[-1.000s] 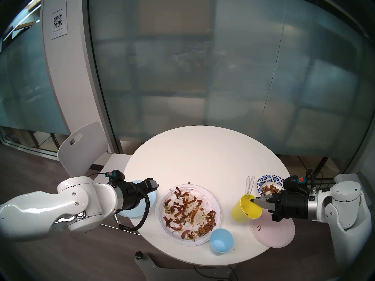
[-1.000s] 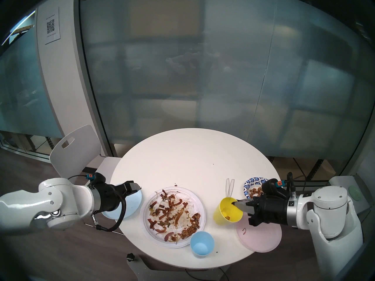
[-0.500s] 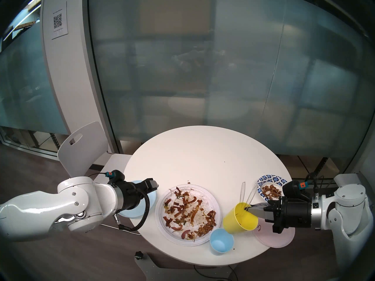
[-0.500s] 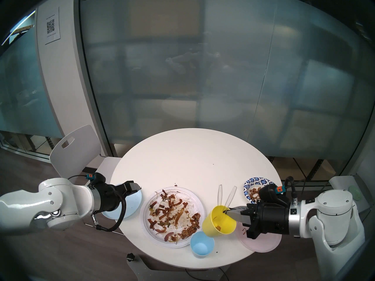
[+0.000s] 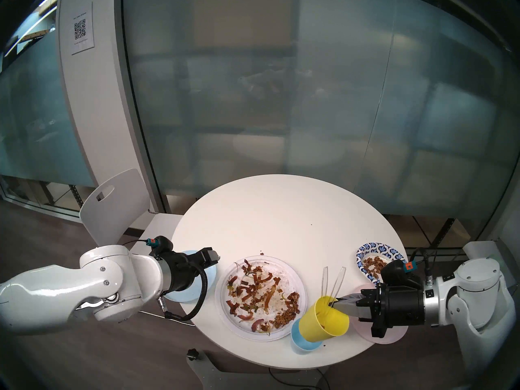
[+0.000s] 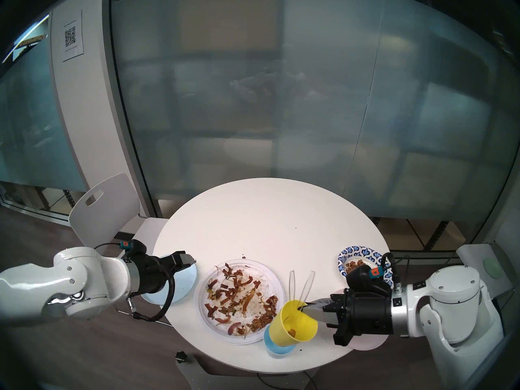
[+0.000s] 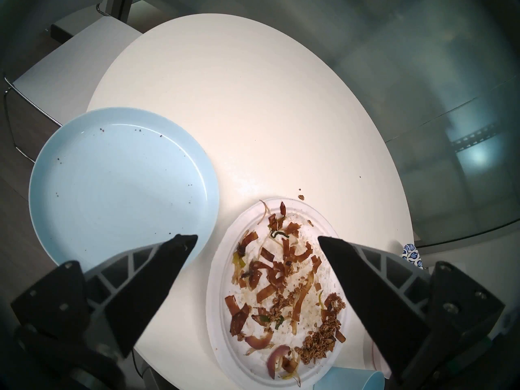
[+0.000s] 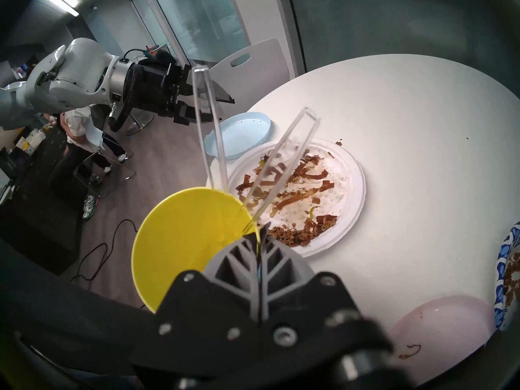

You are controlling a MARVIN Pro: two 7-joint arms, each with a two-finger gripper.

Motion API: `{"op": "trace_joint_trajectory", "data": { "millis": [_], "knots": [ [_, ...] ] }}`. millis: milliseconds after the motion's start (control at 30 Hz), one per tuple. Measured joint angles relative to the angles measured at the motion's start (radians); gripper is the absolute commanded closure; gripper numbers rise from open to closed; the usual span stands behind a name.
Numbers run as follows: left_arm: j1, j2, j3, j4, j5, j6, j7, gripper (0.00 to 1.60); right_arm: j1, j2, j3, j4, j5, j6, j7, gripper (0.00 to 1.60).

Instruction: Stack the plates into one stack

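Note:
Four plates lie apart on the round table, none on another. The large white plate (image 5: 287, 277) with food scraps is in the middle. The light blue plate (image 5: 211, 274) is at the left edge, under my open, empty left gripper (image 5: 212, 254). The pink plate (image 5: 394, 334) is at the front right, partly under my right wrist. The blue-white patterned plate (image 5: 374, 247), holding crumbs, is behind it. My right gripper (image 5: 336, 306) is shut on the rim of a tilted yellow cup (image 5: 326, 322).
Two clear plastic utensils (image 5: 333, 282) stick out of the yellow cup. The cup hangs just above a light blue cup (image 5: 302, 345) near the table's front edge (image 5: 281, 365). A white chair (image 5: 112, 203) stands at the back left.
My right gripper has carried the yellow cup forward and to the left, from beside the patterned plate to over the light blue cup. The left arm has not moved.

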State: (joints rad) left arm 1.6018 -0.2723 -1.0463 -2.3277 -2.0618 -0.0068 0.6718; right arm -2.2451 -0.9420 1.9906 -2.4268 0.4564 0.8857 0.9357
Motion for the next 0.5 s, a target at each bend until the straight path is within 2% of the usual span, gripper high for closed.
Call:
{"op": "trace_joint_trajectory", "data": {
  "millis": [500],
  "knots": [
    [-0.004,0.002,0.005,0.000,-0.001,-0.002,-0.001,0.00,0.087,0.061,-0.119,0.000,-0.062,0.074,-0.073,1.60]
  ]
}}
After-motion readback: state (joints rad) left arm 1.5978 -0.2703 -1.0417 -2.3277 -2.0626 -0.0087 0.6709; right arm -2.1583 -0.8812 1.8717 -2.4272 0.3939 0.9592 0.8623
